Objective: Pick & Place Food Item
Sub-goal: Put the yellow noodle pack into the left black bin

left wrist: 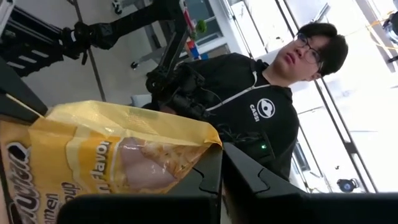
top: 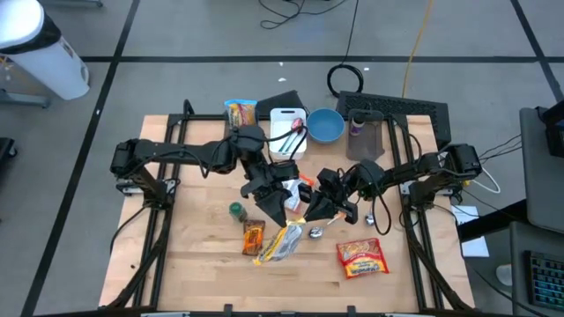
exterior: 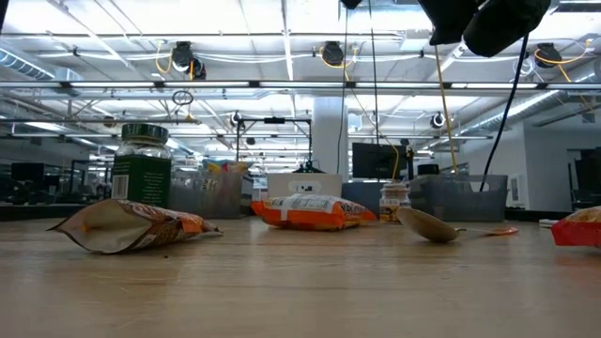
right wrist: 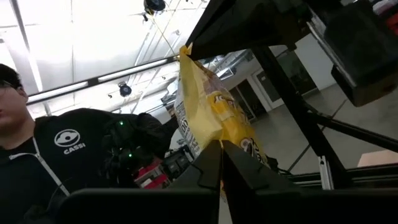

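A yellow noodle packet (top: pixel 282 241) hangs in the air over the table's middle, between my two grippers. In the left wrist view the yellow packet (left wrist: pixel 112 162) fills the picture beside my left gripper (left wrist: pixel 221 171), which is shut on it. My right gripper (right wrist: pixel 222 155) is shut on the same packet (right wrist: pixel 211 106) at another corner of the same edge. From above, my left gripper (top: pixel 278 217) and right gripper (top: pixel 307 217) meet close together. The low view shows only the arms at its top edge, with no yellow packet on the table. My left gripper pinches the packet's sealed edge near a corner (left wrist: pixel 210 142) between its two fingers, coming in level. The packet spreads away from the fingers, lifted clear of the table. My right gripper pinches the same edge near its other corner between its two fingers, slanting upward from below. The packet stands up from these fingers toward the left gripper.
On the table lie an orange packet (top: pixel 254 236), a green-lidded jar (top: pixel 235 210), a spoon (exterior: pixel 432 225) and a red packet (top: pixel 362 258). At the far edge stand a blue bowl (top: pixel 325 125), a white bin (top: pixel 287 132) and a snack bag (top: pixel 240 113). A person (left wrist: pixel 261 106) is at the table's near side.
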You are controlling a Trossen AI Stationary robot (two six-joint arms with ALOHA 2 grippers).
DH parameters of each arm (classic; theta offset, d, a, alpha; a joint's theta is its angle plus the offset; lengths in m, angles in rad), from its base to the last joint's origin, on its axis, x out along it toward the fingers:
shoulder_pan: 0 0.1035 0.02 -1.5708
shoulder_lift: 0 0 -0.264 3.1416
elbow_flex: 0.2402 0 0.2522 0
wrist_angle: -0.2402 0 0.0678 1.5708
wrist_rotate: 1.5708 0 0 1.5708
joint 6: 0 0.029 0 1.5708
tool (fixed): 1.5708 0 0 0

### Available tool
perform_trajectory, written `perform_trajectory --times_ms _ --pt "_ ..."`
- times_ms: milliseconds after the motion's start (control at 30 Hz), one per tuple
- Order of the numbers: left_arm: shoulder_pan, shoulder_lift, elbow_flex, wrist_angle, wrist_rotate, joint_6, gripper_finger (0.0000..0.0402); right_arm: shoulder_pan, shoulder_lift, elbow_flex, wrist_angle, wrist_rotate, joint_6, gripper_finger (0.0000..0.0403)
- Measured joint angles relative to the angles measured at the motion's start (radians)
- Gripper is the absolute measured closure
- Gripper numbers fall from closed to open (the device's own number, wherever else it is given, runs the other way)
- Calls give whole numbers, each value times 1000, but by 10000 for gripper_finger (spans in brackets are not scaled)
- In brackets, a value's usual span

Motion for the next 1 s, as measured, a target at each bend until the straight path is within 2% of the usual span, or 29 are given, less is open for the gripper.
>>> perform_trajectory --times_ms 267,733,1000 --pt "22 0 0 2 -30 29 396 0 0 0 -10 -1 13 402" --pt "30 0 0 2 -49 -5 295 -10 -1 0 -16 -2 31 403" --pt "77 0 0 8 88 -34 260 -10 -1 0 -18 2 42 403"
